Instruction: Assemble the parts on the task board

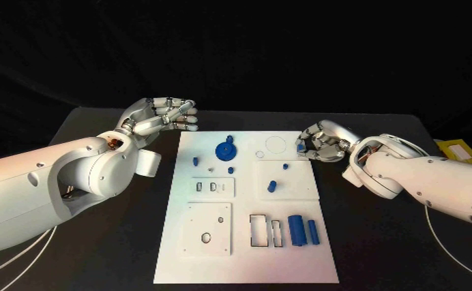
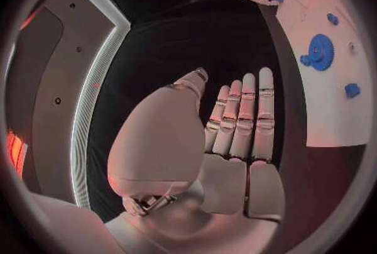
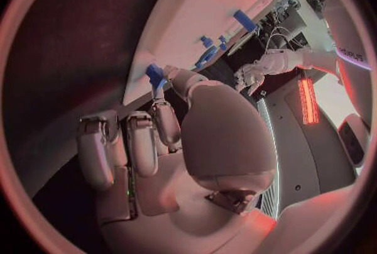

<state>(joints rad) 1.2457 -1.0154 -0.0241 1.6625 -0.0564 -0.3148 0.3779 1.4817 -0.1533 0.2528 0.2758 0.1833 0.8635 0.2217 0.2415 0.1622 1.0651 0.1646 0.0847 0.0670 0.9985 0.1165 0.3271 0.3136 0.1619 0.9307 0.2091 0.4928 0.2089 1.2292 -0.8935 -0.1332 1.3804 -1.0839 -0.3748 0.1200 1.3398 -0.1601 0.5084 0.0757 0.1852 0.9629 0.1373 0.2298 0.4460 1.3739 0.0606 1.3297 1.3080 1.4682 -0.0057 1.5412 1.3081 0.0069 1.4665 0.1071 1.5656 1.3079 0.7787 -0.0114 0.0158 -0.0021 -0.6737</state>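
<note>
The white task board point(image 1: 246, 257) lies in the middle of the black table. A blue gear point(image 1: 225, 148) stands near its far end, with small blue pegs point(image 1: 271, 185) around it and two long blue blocks point(image 1: 303, 230) near the front right. My right hand point(image 1: 322, 142) hovers at the board's far right edge. In the right wrist view it pinches a small blue part point(image 3: 154, 71) between thumb and a fingertip over the board point(image 3: 204, 9). My left hand point(image 1: 162, 119) is raised beyond the board's far left corner, fingers straight point(image 2: 239, 115), holding nothing.
A yellow object point(image 1: 454, 148) sits at the table's right edge. Thin cables point(image 1: 445, 244) trail beside the right arm. The board's near half carries a plate with holes point(image 1: 209, 228) and rectangular slots point(image 1: 265, 230).
</note>
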